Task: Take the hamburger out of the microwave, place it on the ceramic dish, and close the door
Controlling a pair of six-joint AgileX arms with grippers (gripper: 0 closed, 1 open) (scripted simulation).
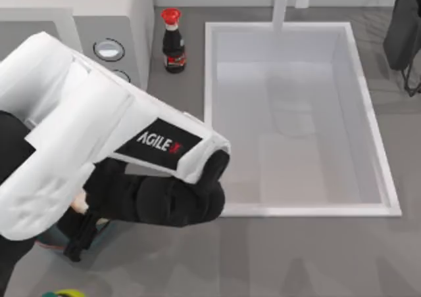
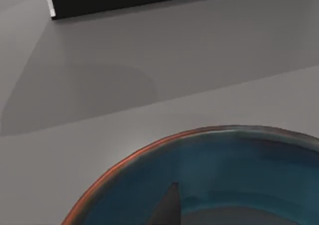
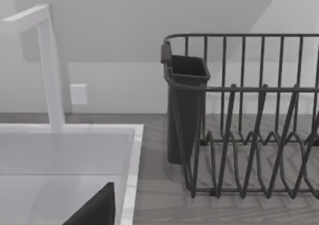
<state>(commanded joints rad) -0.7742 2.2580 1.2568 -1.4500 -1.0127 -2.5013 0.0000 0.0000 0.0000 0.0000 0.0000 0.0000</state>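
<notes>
Hovering low over the ceramic dish, the left tool sits at about eight o'clock on the counter; whether it grips anything, I cannot tell. A pale lump beside the wrist may be the hamburger. This looks like the placing step; next comes release, then swinging round to the microwave at eleven o'clock. The dish's visible interior looks bare. The sink stands empty. The right arm is parked near the drying rack.
</notes>
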